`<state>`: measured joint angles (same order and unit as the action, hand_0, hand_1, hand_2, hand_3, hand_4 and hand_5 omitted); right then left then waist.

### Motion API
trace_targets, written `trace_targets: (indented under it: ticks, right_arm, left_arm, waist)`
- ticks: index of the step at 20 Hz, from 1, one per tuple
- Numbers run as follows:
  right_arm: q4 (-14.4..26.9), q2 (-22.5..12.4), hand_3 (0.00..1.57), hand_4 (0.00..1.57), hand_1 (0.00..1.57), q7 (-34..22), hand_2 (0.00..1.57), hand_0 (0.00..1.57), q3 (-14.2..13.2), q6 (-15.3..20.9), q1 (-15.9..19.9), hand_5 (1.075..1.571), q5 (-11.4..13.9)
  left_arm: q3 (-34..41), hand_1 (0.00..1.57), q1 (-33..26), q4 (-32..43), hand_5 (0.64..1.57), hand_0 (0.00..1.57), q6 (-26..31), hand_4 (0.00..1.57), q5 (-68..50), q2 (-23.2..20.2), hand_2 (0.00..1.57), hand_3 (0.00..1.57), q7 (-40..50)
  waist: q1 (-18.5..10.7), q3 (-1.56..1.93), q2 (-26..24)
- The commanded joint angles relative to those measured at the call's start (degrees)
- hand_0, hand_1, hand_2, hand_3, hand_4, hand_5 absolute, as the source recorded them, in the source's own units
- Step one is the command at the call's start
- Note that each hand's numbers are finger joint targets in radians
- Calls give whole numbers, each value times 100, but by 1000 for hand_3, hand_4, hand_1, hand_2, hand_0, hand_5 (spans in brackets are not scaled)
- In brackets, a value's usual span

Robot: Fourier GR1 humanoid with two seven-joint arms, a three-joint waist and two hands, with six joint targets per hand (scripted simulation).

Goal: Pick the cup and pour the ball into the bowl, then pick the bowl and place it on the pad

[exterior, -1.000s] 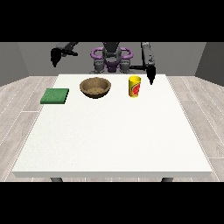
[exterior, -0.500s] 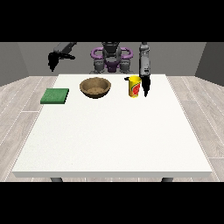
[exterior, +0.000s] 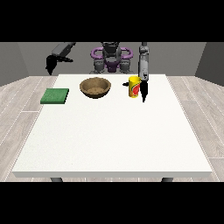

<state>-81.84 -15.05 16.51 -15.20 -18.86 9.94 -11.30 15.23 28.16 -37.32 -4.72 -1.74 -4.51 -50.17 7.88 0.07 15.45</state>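
1. Hand at the view's right [exterior: 143,91]: hangs fingers-down just beside the cup [exterior: 134,86], on its view-right side. Fingers look mostly straight and point at the table; can't tell if any of them touch the cup, nothing visibly curled round it.
2. Its grey forearm rises nearly vertical from that hand up to the robot's shoulder.
3. Hand at the view's left [exterior: 50,65]: raised in the air off the table's far-left corner, well apart from everything. Fingers droop downward; too small to tell how open they are. Holds nothing.
4. Cup: yellow with a red patch, upright on the table, far side, right of centre. Ball not visible from this angle.
5. Bowl [exterior: 95,87]: brown, upright, left of the cup with a clear gap between them, near the table's far edge.
6. Pad [exterior: 55,96]: green, flat, left of the bowl, near the table's left edge. Nothing on it.
7. Table [exterior: 113,140]: white; robot torso centred behind its far edge.
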Motion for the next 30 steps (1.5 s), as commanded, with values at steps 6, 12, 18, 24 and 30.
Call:
trace_targets:
  ticks: [6,12,18,24,30]
  right_arm:
    - [-146,-149,0,0,0,-76,0,0,-87,-110,26,1570,-110]
    - [433,-351,0,0,0,-426,0,0,-272,-181,3,1570,-212]
    - [813,-187,0,0,0,-491,0,0,-157,-73,-232,1569,-14]
    - [1460,-509,0,0,0,-239,0,0,-495,-235,258,1568,-178]
    - [1903,-724,0,0,0,9,0,0,-585,-699,-34,1568,-240]
  left_arm:
    - [-253,1317,-259,343,1245,1317,-1737,1455,864,180,1571,1571,-740]
    - [-675,1316,-353,90,1256,1316,-1691,1496,1227,106,1571,1571,227]
    - [-1102,1436,290,-46,1321,1436,-1980,1571,2278,-1378,1571,1571,1874]
    - [-1572,1473,1286,-94,1278,1473,-1932,1571,3055,-1682,1571,1571,3255]
    - [-1908,1486,1437,-362,1274,1486,-1981,1571,3636,-1380,1571,1571,4141]
  waist:
    - [389,-11,163]
    - [-23,-4,-743]
    - [-197,16,-1568]
    - [-294,3,-1191]
    - [-265,-2,-1437]
